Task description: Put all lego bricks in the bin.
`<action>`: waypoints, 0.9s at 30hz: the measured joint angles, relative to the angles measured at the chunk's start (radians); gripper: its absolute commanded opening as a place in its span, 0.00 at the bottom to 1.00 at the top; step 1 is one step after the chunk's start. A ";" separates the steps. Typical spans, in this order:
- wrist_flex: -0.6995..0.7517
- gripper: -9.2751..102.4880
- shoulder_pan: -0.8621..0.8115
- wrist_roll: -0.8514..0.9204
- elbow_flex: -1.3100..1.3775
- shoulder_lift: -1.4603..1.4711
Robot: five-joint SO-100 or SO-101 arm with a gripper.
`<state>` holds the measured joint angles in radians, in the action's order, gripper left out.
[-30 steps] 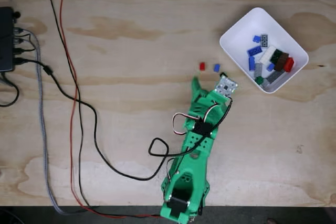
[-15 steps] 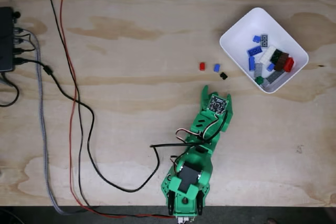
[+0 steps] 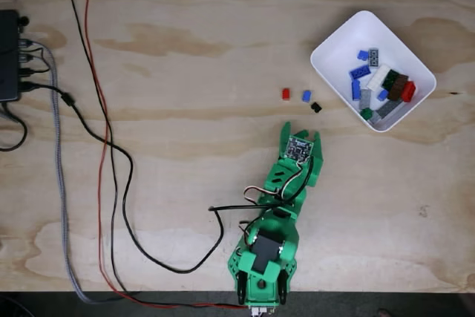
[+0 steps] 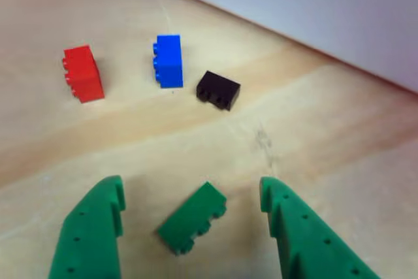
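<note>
In the other view, the gripper [image 4: 189,217] was seen spread wide at the bottom of the frame, with a green brick [image 4: 192,218] lying aslant on the wood between its two fingers, touching neither. A red brick [image 4: 83,73], a blue brick [image 4: 169,61] and a black brick [image 4: 218,89] lay in a row above it, apart from each other. The bin [image 3: 328,48] was at the upper right of the fixed view, already holding many bricks. The green brick was judged the one to be taken: the fingers were best lowered squarely around it and closed slowly, since its skewed lie could let it twist or squirt out.
</note>
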<state>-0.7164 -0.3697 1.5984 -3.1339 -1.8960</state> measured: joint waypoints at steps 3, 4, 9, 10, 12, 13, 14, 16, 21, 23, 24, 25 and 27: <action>0.087 0.30 -0.005 -0.029 0.000 -0.040; 0.118 0.30 -0.003 -0.035 0.000 -0.055; 0.183 0.25 -0.003 -0.058 0.000 -0.086; 0.187 0.24 -0.003 -0.058 0.000 -0.086; 0.198 0.20 -0.003 -0.061 0.000 -0.086; 0.202 0.18 -0.003 -0.061 0.000 -0.086; 0.204 0.16 -0.003 -0.061 0.000 -0.086; 0.209 0.13 -0.002 -0.061 0.000 -0.089; 0.233 0.08 0.021 -0.075 0.000 -0.117; 0.238 0.08 0.021 -0.086 0.000 -0.127; 0.238 0.08 0.021 -0.091 0.000 -0.132; 0.238 0.08 0.021 -0.095 0.000 -0.140; 0.238 0.08 0.021 -0.112 0.000 -0.161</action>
<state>-0.4786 -0.3482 1.4864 -3.1339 -2.0571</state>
